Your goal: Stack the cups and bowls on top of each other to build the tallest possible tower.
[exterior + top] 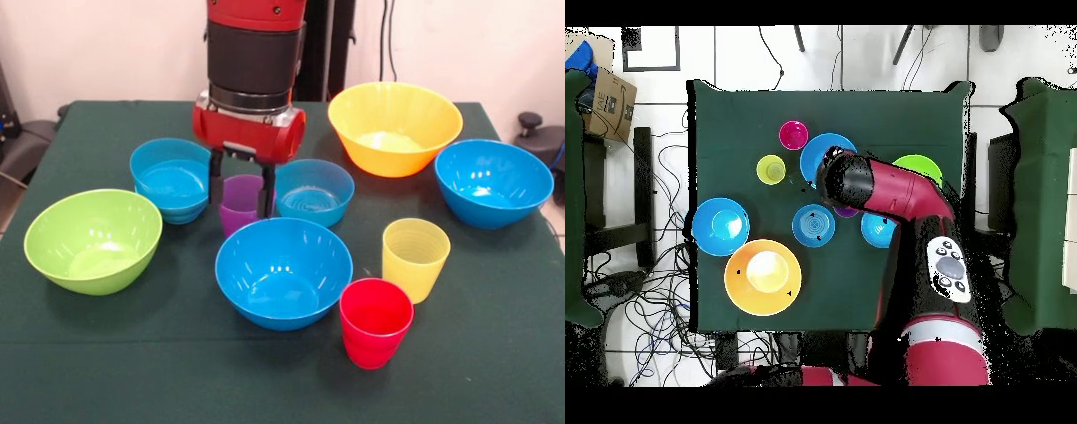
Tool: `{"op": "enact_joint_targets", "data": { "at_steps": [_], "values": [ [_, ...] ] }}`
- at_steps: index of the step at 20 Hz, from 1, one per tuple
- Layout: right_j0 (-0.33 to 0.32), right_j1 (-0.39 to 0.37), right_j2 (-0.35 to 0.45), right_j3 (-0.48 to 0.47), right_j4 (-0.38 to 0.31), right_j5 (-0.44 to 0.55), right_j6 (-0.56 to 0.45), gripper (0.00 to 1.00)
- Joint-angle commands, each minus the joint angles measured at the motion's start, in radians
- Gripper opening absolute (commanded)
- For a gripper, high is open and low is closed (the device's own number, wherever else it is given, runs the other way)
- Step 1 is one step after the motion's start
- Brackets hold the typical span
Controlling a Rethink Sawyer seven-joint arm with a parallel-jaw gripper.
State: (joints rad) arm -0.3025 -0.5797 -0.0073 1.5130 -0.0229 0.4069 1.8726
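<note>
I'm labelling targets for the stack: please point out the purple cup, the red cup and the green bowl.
purple cup (pixel 237 196): front view, inner wall between the fingers.
red cup (pixel 375 331): front view, outer side wall.
green bowl (pixel 88 265): front view, inside bottom.

1. The place looked like a robotics lab; a red and black robot arm (pixel 905 200) stood on a pedestal at one edge of a green-covered table (pixel 725 120).
2. Loose cables (pixel 660 290) sprawled over the white tiled floor (pixel 745 55) beyond the table's edges; a cardboard box (pixel 610 100) sat off one corner.
</note>
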Motion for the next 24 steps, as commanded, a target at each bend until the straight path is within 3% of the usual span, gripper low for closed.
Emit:
{"op": "enact_joint_targets", "data": {
  "at_steps": [1, 9, 24],
  "values": [
    [-0.008, 0.119, 0.081, -0.091, -0.035, 0.074, 0.001, 1.0],
    [-0.005, 0.216, 0.089, -0.15, -0.041, 0.025, 0.007, 1.0],
    [-0.025, 0.274, 0.118, -0.163, -0.061, 0.013, -0.039, 1.0]
  ]
}}
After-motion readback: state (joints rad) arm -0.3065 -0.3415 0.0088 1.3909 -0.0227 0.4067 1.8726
